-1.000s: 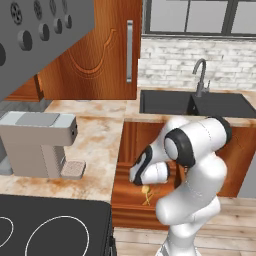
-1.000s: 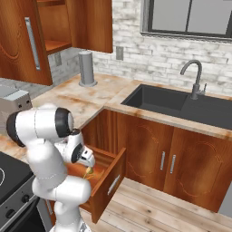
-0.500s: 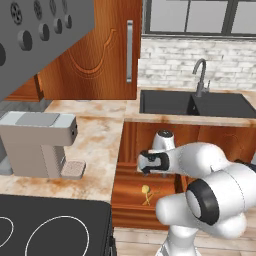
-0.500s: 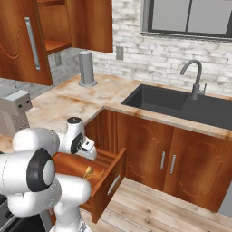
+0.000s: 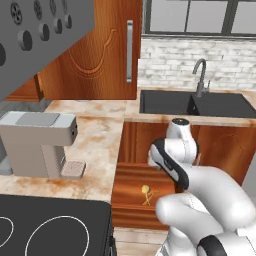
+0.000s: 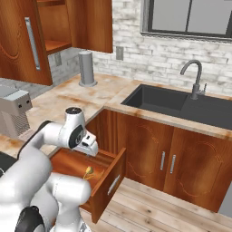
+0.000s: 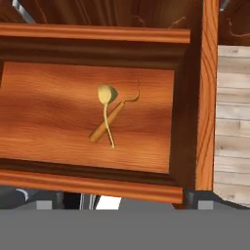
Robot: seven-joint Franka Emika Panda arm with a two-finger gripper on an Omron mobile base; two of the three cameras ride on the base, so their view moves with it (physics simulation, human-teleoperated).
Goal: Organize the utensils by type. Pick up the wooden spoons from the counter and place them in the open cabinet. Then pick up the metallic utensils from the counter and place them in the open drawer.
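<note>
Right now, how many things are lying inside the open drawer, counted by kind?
Yellow spoon: 1
Brown-handled utensil with a thin curved end, lying crossed under the spoon: 1
Total in the open drawer: 2
</note>
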